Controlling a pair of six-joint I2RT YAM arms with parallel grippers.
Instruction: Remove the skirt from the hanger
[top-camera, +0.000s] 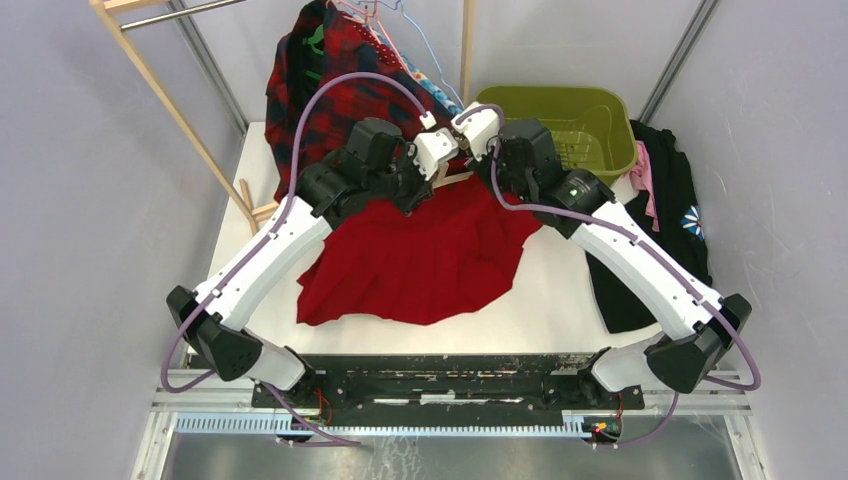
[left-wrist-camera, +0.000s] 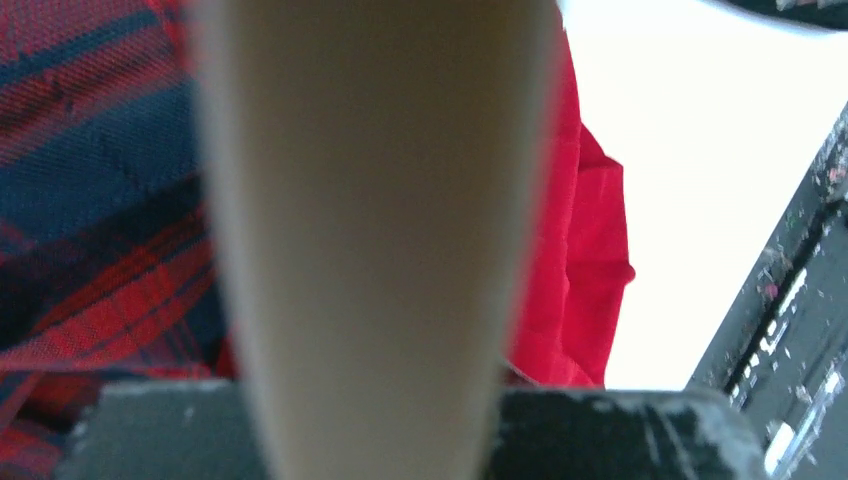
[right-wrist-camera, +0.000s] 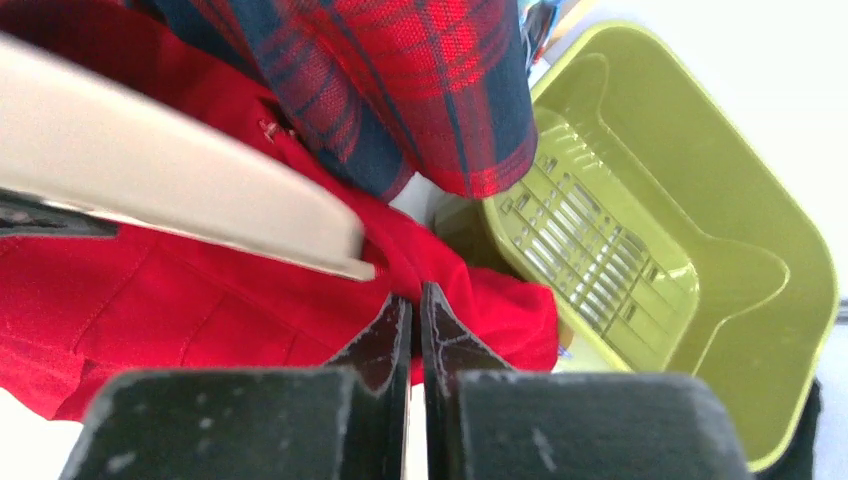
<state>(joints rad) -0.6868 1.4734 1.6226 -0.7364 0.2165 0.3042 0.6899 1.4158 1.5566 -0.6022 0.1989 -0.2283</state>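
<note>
Two arms reach in over the white table top (top-camera: 560, 290) and meet at its rear centre.

Far left: light wooden clothes rack (top-camera: 165, 95) with a slanted post, at the table's rear left. A red-and-navy plaid cloth garment (top-camera: 320, 90) hangs from it, draping down behind the left arm.

Left gripper (left-wrist-camera: 375, 440): clenched on the pale wooden hanger bar (left-wrist-camera: 370, 200). In the left wrist view the bar runs up between the two dark fingers (left-wrist-camera: 150, 430) and fills mid-frame, with plaid to its left and red cloth to its right.

Red cloth skirt (top-camera: 420, 260): spread on the table between the two arms, wide end toward the arm bases, narrow end under both grippers at the hanger. In the right wrist view the end of the bar lies over the skirt's upper edge, just left of the fingertips.

Right gripper (right-wrist-camera: 415, 320): jaws all but closed, with only a thin slit between them. The tips are down at the red fabric beside the bar end. Cannot tell whether any cloth is caught in the slit.

Right of it: olive-green plastic laundry basket (top-camera: 610, 110) at the rear right.

Far right: black cloth garment (top-camera: 680, 200) with a pink patch and a pale flower print, lying along the table's right edge.
</note>
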